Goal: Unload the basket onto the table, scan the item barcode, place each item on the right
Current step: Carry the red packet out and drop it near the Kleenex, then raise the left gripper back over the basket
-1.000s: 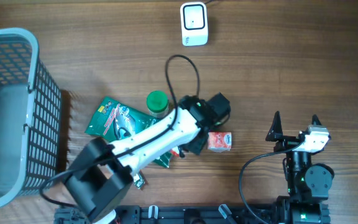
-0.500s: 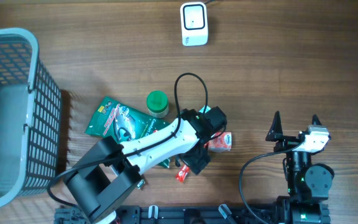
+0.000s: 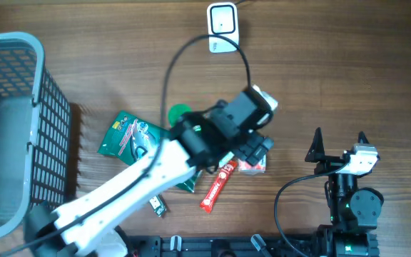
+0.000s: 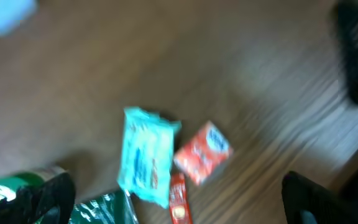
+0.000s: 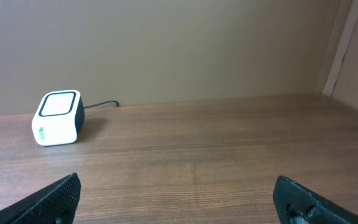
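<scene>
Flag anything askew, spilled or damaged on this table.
Nothing looks spilled or damaged. The items lie in a loose jumble: the red stick packet slants diagonally beside the small red packet, and the green pouch sits askew.

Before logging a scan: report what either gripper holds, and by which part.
Nothing is held. The left gripper hangs open above the teal packet, red box and red stick lying on the table; the right gripper is open and empty.

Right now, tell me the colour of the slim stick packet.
Red stick packet; overhead view shows it best.
</scene>
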You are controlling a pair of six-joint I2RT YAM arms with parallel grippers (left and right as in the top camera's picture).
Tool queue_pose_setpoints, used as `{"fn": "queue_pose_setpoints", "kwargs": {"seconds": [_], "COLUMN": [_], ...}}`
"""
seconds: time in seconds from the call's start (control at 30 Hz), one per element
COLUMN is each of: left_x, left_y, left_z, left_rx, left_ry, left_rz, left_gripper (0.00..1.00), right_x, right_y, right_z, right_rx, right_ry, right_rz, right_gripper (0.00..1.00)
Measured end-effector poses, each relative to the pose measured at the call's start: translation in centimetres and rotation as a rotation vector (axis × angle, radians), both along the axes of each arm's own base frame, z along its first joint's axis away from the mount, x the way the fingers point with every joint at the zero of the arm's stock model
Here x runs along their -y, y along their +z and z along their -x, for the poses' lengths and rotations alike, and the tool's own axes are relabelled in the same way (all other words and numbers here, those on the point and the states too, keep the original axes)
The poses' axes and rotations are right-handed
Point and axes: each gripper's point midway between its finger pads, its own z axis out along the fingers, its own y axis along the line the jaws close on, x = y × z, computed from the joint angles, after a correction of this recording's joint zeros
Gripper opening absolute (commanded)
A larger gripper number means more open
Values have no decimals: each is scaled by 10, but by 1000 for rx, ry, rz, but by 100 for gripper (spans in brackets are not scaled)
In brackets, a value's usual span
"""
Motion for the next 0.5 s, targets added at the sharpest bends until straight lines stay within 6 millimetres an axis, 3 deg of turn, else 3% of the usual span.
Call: {"fn": "queue_pose_setpoints", "kwargs": {"seconds": [0.03, 0.17, 0.3, 0.5], "left_x": [-3, -23, -75, -133], "left_y": [29, 91, 158, 196], "left_z": [-8, -30, -49, -56], "left_rx": [66, 206, 370, 479], "left_ry": [22, 98, 228, 361], "left_rz": [80, 238, 373, 424], "left_gripper": [100, 100, 100, 100], "right_x": [0, 0, 0, 0], "right_y": [0, 0, 0, 0], "right_z": [0, 0, 0, 0], "right_rx": [0, 0, 0, 0], "right_ry": [0, 0, 0, 0], "right_rz": [0, 0, 0, 0], "right_gripper": [100, 100, 100, 100]}}
